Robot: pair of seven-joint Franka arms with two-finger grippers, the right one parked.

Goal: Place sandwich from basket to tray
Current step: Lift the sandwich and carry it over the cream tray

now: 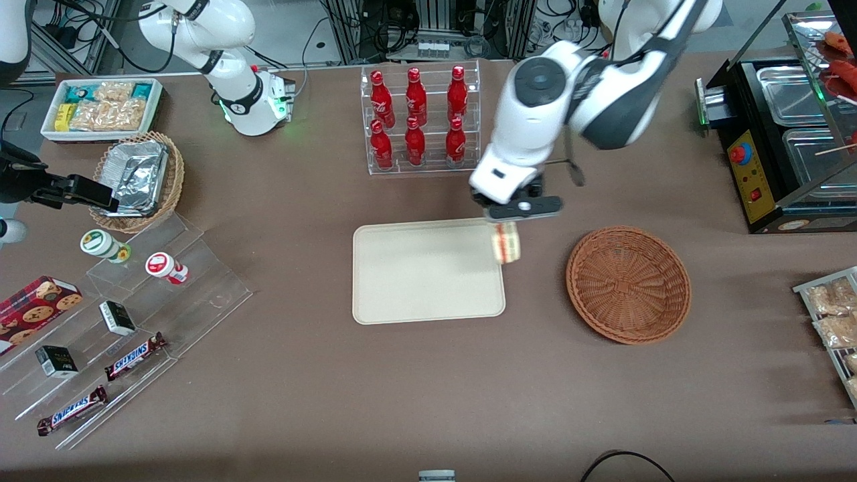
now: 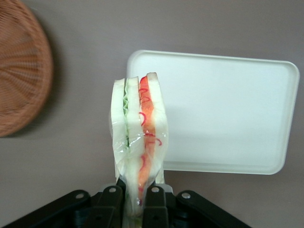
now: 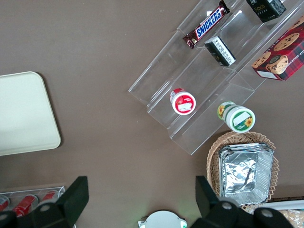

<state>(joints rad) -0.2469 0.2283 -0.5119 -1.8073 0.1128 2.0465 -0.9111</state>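
The wicker basket (image 1: pixel 628 284) is seen empty on the table, at three o'clock of the cream tray (image 1: pixel 428 271). Farther from the front camera, the wrapped sandwich (image 1: pixel 506 242) is gripped between the closed fingers (image 2: pixel 153 202) of the gripper (image 1: pixel 514 224), above the tray's basket-side rim.

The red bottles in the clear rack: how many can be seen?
6: three red bottles stand in the upper row of the clear acrylic rack, three in the lower row. None seems hidden. The end effector holds the triangular white-bread sandwich at the cream rectangular tray's edge.
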